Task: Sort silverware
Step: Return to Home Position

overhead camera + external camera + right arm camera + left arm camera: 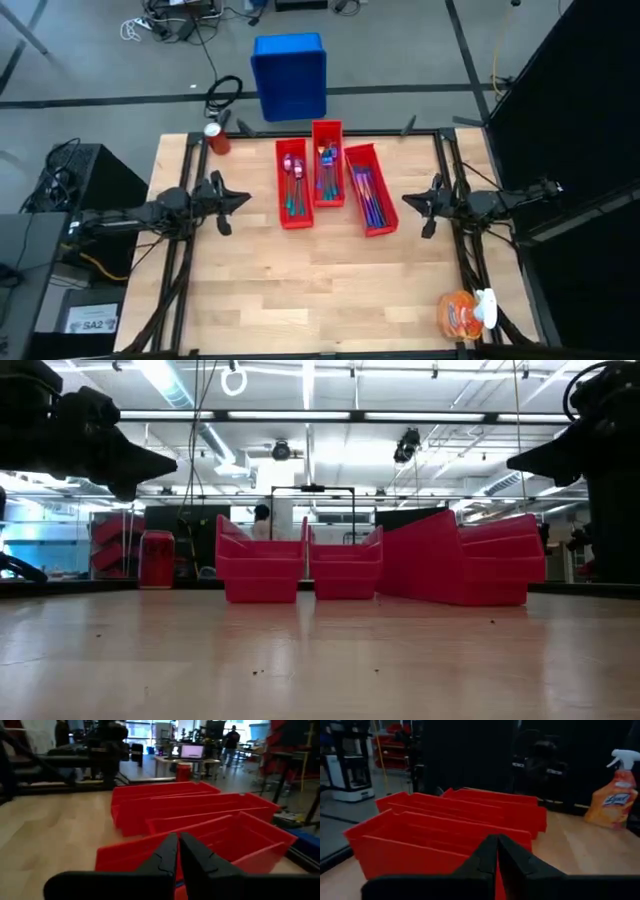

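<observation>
Left jaws: clenched, empty | right jaws: clenched, empty | silverware in red bins

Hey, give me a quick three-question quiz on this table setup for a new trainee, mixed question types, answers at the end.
1. How many red bins stand on the table?
2. True or false: the left end effector or the right end effector holds a fork.
3. What stands at the table corner on the right arm's side? A red can, B spray bottle, C blue crate.
Key: 1 three; 2 false, both are shut with nothing between the fingers; 3 B.
</observation>
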Robot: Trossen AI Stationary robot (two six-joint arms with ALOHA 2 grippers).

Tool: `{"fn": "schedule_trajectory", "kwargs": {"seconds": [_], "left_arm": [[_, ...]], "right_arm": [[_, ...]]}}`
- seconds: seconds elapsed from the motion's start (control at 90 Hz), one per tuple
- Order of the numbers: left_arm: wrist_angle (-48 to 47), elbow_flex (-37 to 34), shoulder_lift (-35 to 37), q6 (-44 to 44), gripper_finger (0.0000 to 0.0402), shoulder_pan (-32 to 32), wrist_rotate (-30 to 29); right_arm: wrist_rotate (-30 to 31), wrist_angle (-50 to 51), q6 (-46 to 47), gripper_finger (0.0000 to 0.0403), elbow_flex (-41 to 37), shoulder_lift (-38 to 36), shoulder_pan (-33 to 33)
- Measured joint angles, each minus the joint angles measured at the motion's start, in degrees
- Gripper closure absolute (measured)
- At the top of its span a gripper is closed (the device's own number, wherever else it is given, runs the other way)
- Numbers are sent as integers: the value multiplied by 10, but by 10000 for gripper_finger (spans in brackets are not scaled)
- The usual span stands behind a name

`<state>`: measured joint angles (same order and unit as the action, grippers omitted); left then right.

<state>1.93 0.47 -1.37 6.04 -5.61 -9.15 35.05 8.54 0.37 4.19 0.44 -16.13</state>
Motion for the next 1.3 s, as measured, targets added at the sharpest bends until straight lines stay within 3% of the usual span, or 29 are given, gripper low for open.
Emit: {"fn": "schedule_trajectory", "kwargs": {"seconds": [0.367, 0.756, 1.3], "left_arm": [[-8, 0, -6, 49, 402, 0, 28], [50, 0, -8, 19, 402, 0, 22], [60, 0, -8, 19, 402, 0, 22]], "right_arm": [[-2, 1, -14, 402, 0, 3, 6], [-3, -16, -21, 391, -3, 4, 6], [-3, -27, -21, 397, -3, 3, 6]]}}
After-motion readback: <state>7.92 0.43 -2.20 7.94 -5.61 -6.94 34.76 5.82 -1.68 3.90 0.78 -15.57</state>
